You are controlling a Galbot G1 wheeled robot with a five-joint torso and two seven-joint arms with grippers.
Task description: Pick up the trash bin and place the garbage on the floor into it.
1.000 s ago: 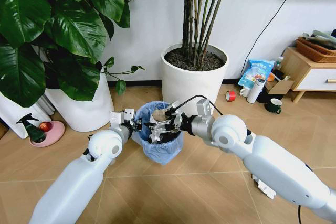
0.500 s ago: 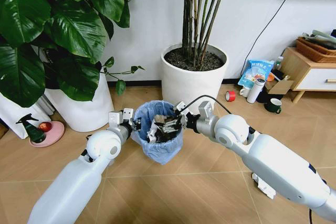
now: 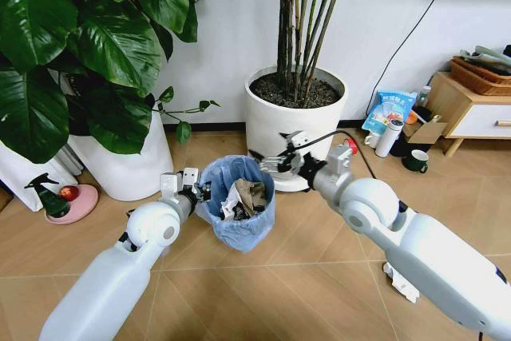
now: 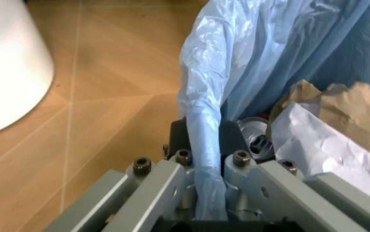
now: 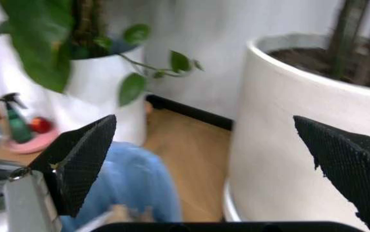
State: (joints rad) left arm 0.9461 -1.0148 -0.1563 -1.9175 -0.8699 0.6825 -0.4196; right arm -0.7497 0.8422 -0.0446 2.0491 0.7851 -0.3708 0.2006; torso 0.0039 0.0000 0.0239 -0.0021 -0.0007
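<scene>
Presently: bin held at its rim, right gripper empty above it

Trash bin (image 3: 237, 205): small round bin lined with light-blue bag, on the floor (image 3: 263, 293) between the two white plant pots and directly ahead of the robot; upright; crumpled brown paper, white paper and a crushed can visible inside, per the left wrist view.

Left gripper (image 3: 188, 190): at the bin's near-left rim; fingers clamped together on the rim and bag, the blue plastic pinched between them in the left wrist view (image 4: 206, 159); holding the bin steady.

Right gripper (image 3: 275, 164): raised just above and behind the bin's far-right rim, close to the base of the large white pot (image 3: 294, 121); fingers (image 5: 82, 159) spread wide apart with nothing between them; judged to have no load.

Garbage: a white scrap (image 3: 402, 283) lies on the floor to the robot's right, beside and partly under the right forearm, well apart from the bin.

Governing relation: the remaining scrap lies on the right side, behind the right gripper and nearer that arm than the left; since the left arm is occupied with the bin, the right arm is judged the one to reach for it, drawing back and down.

Other: green spray bottle and pink dish at far left; mug, bottle and red tape roll at far right.
</scene>
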